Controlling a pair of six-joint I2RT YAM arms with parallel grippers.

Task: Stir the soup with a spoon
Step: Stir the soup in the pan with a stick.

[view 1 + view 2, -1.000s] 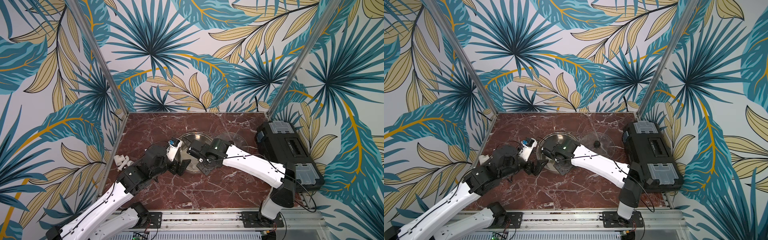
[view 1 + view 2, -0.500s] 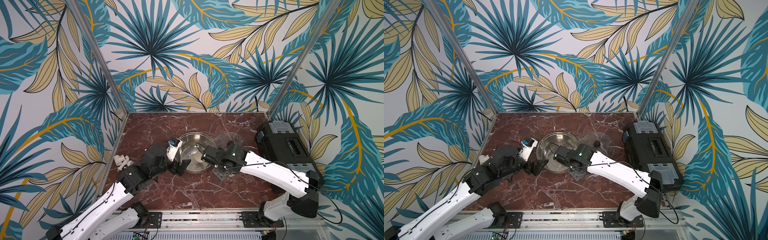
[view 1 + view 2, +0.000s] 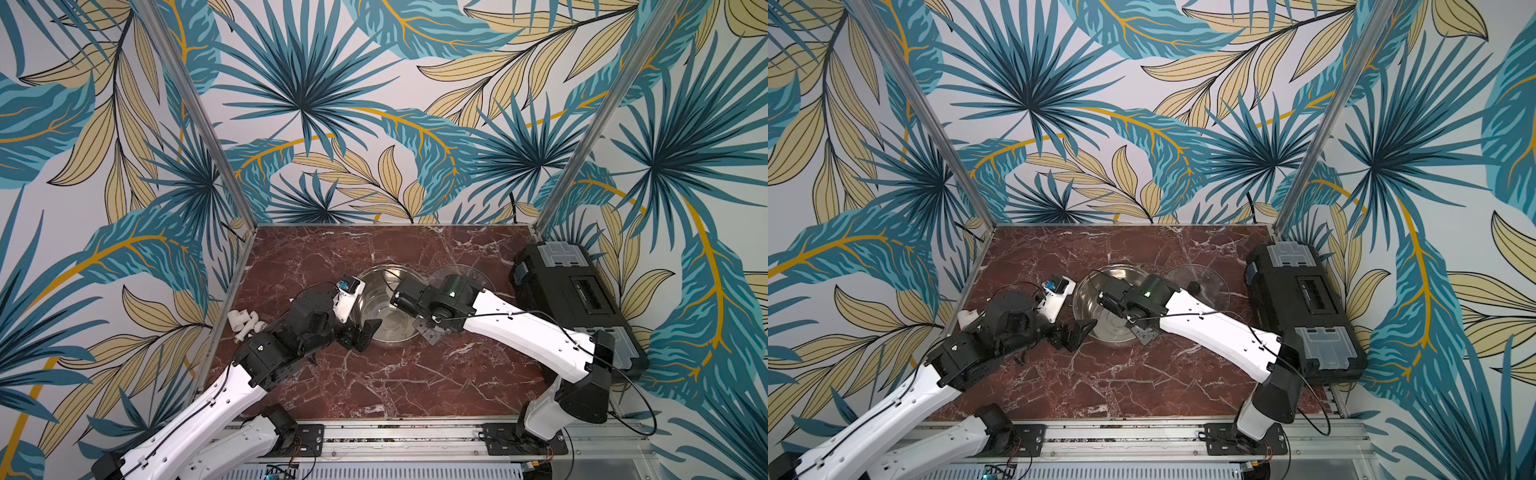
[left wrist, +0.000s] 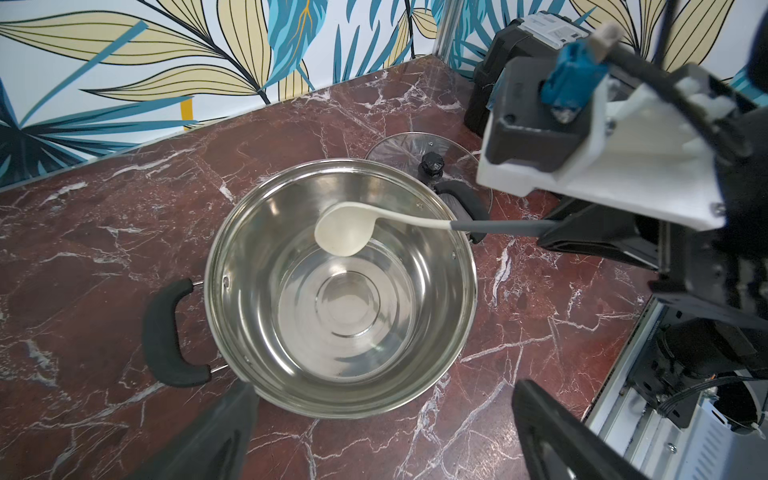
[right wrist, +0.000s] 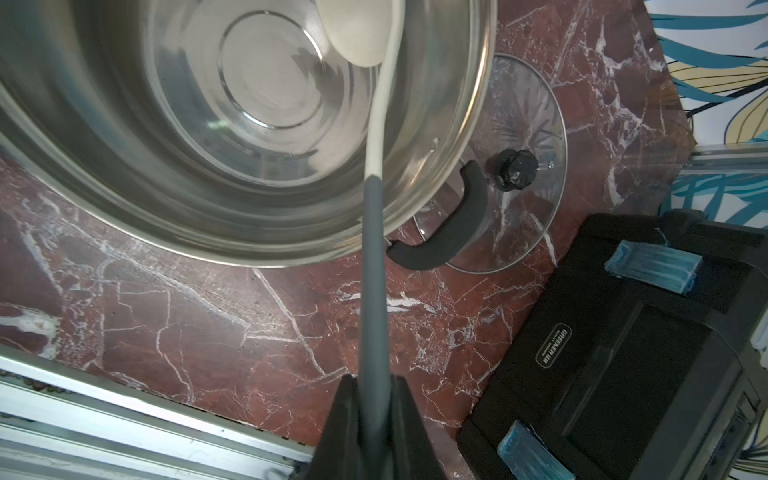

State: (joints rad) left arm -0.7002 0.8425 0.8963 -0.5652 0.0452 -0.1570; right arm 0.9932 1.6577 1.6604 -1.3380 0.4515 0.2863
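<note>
Nearest the rail at the front of the worktop (image 3: 374, 382), the two arms reach inward toward the pot (image 4: 340, 286). On the left side, the left end effector (image 4: 382, 432) stands wide apart and empty, its dark fingers (image 4: 216, 436) straddling the near rim without touching it; it looks placed to brace or steady the pot, though it grips nothing yet. Just beyond, the right end effector (image 5: 374, 399) is clamped tight on the grey handle of the spoon (image 4: 345, 228), far back along the shaft, probably so the long handle gives reach over the rim while the wrist stays clear of the steel wall. The cream bowl of the spoon hangs inside the pot, toward the far wall and above the floor; no soup is visible, only bare shiny metal. The stirring seems to be under way or about to sweep round. Behind the pot's far black handle (image 5: 453, 224), the glass lid (image 5: 528, 137) lies flat on the worktop, set aside so the opening is free. Farther right sits a black toolbox (image 3: 577, 299), well apart.
</note>
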